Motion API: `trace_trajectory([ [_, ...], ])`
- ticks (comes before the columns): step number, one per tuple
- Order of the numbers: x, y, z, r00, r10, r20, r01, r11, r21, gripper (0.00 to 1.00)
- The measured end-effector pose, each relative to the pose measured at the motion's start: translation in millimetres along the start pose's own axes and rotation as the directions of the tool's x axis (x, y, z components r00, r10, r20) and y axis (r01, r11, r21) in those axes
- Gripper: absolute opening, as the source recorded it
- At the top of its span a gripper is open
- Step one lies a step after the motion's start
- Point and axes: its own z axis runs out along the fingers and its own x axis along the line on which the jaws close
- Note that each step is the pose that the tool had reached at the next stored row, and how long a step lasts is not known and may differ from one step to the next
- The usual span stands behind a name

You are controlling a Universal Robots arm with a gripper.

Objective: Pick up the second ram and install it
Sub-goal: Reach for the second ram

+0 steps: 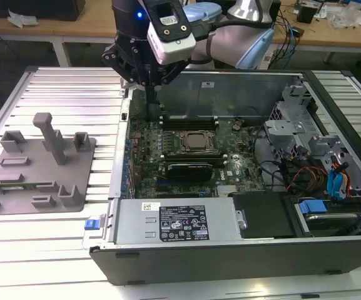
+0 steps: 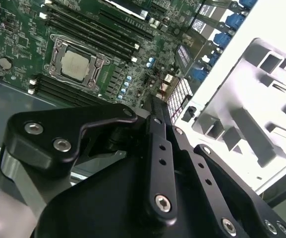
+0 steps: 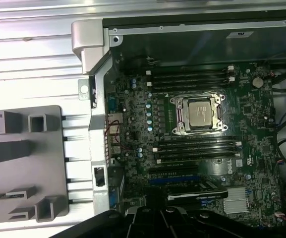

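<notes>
The gripper (image 1: pixel 154 111) hangs inside the far corner of the open computer case (image 1: pixel 249 87), on the exterior view's left. Its fingers are drawn together into one narrow dark column above the motherboard (image 1: pixel 236 164). The tips stand just beside the left end of the far memory slots (image 1: pixel 189 122).

We cannot tell where the second ram lies. The far memory slots and the near memory slots (image 1: pixel 189 160) read as dark rows on either side of the processor socket (image 1: pixel 196 142), and we cannot tell whether a green stick stands in any of them.

Contents of the computer case:
- The motherboard fills the left part.
- A black card (image 1: pixel 189 170) lies just nearer than the near memory slots.
- A power supply (image 1: pixel 177 220) runs along the near wall.
- A drive cage (image 1: pixel 286 125) and cables (image 1: pixel 280 170) occupy the right part.

Outside the case, a grey tray (image 1: pixel 39 174) with upright posts rests on the slatted table (image 1: pixel 61 94), well apart from the gripper. We cannot tell whether its pockets hold anything. A bare strip of table separates the tray from the case.

The case's left and far walls stand close to the gripper. Open room lies to its right, over the processor socket.
</notes>
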Motion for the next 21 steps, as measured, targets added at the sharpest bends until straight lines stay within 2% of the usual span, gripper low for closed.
trace_trajectory([
  [6,6.2,-0.5,-0.2,1.0000,0.000,-0.0001,0.000,1.0000,0.0000,0.08],
  [10,14.6,-1.1,-0.3,1.0000,0.000,0.0000,0.000,1.0000,-0.0001,0.08],
  [14,18.8,-1.5,-0.5,1.0000,0.000,0.0000,0.000,1.0000,0.0000,0.08],
  [18,30.0,-2.2,-0.8,1.0000,0.000,0.0000,0.000,1.0000,-0.0001,0.08],
  [21,35.6,-2.7,-0.9,1.0000,0.000,0.0000,0.000,1.0000,0.0000,0.08],
])
